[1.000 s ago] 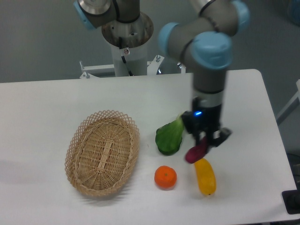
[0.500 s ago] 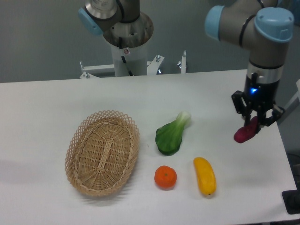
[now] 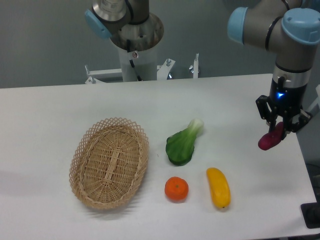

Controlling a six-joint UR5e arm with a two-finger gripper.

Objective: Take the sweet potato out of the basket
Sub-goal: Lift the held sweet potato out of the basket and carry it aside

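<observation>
Nearest the camera: a yellow oblong fruit (image 3: pixel 219 187) lying lengthwise on the white worktop (image 3: pixel 60 107), and just left of it a round orange (image 3: pixel 176 189), the two apart.

Left of these: the basket (image 3: pixel 109 162), shallow oval tan wicker with a looped open-weave rim, nothing showing inside it.

Middle ground: one bok choy (image 3: pixel 183 143), dark leaves toward the camera, pale stem angled away to the right, apart from the basket and the fruit.

Right side, near the worktop's edge: the gripper (image 3: pixel 278 130), pointing downward, clamped on the sweet potato (image 3: pixel 271 139). The magenta tuber hangs tilted, upper end pinched between the fingers, lower end free; it appears lifted off the surface, though the gap cannot be confirmed. It is well apart from the basket, so the pick looks done and the carry looks secure.

Far: the arm's base column (image 3: pixel 136 40) at the worktop's rear edge, before a grey wall.
</observation>
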